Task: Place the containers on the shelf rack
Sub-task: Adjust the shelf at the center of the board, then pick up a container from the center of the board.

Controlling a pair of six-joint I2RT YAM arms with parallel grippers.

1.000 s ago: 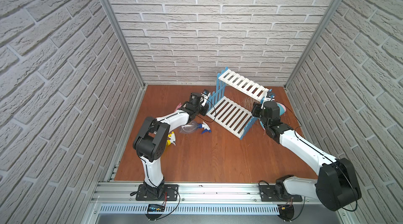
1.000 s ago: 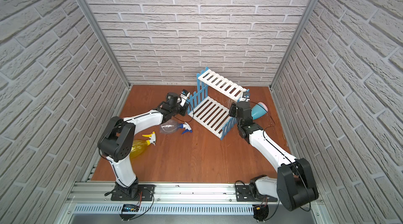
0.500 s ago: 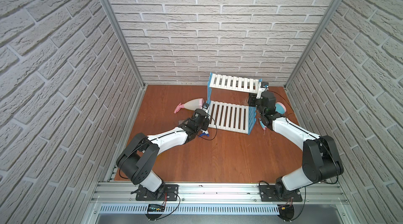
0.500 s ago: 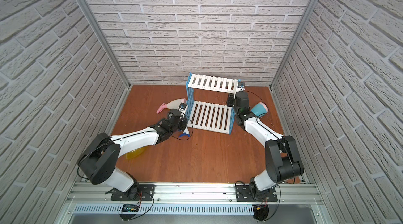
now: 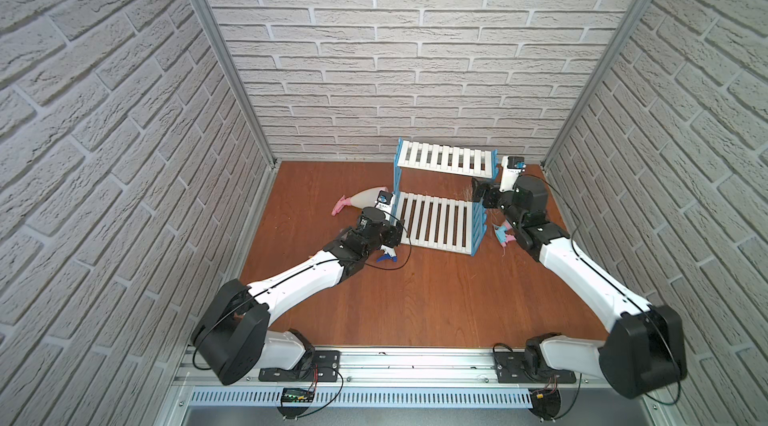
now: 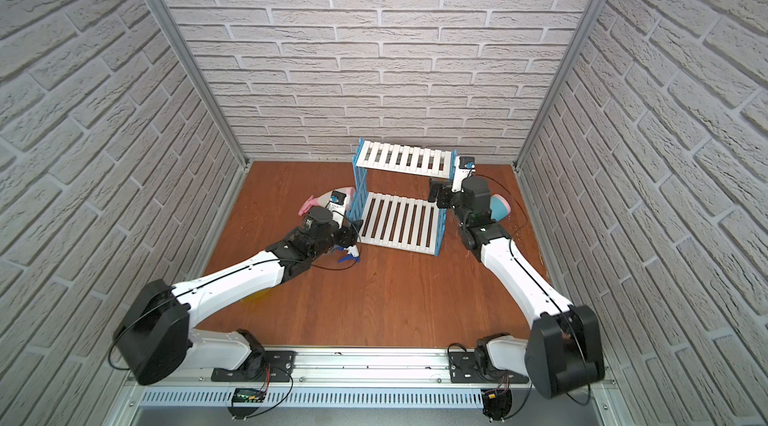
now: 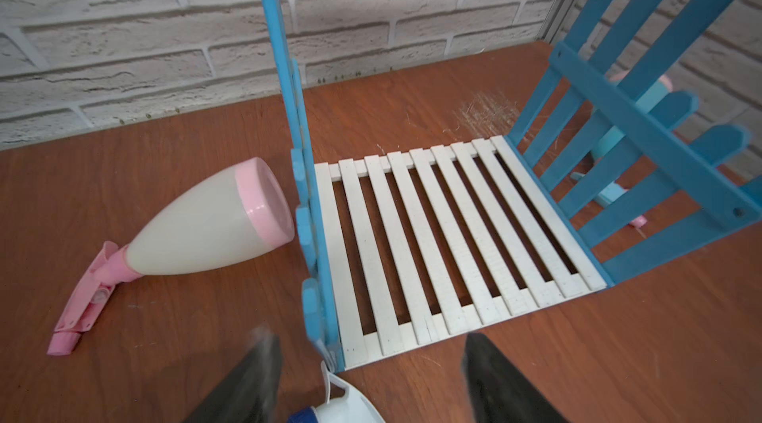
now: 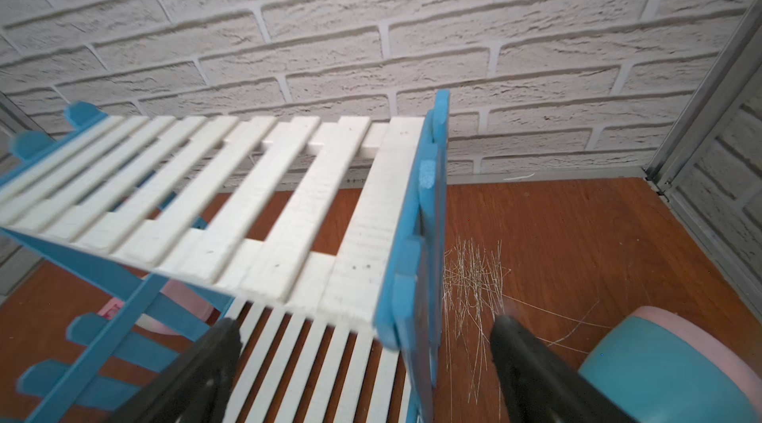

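The shelf rack (image 5: 436, 220) stands upright on the counter (image 5: 436, 299), near the back brick wall (image 5: 415, 71), with its two white slatted shelves between the blue side frames. All the bottles that I can see lie on the counter, not on the rack. The cream-pink bottle (image 7: 206, 223) lies on its side at the left frame, its wide base just beside the pickets; I cannot tell if it touches them. The light-blue bottle (image 6: 498, 207) lies on its side outside the right frame, partly hidden behind the right arm (image 5: 582, 266). The clear bottle's white-blue trigger (image 5: 386, 255) shows under the wrist of the left arm (image 5: 299, 282), at the front left corner of the rack. A small part of the yellow bottle (image 6: 257, 296) shows under the left arm. The left jaws are released and grasp nothing, well above the counter before that front left corner. The right jaws are also spread wide, one on each side of the right frame at the upper shelf, not touching it.
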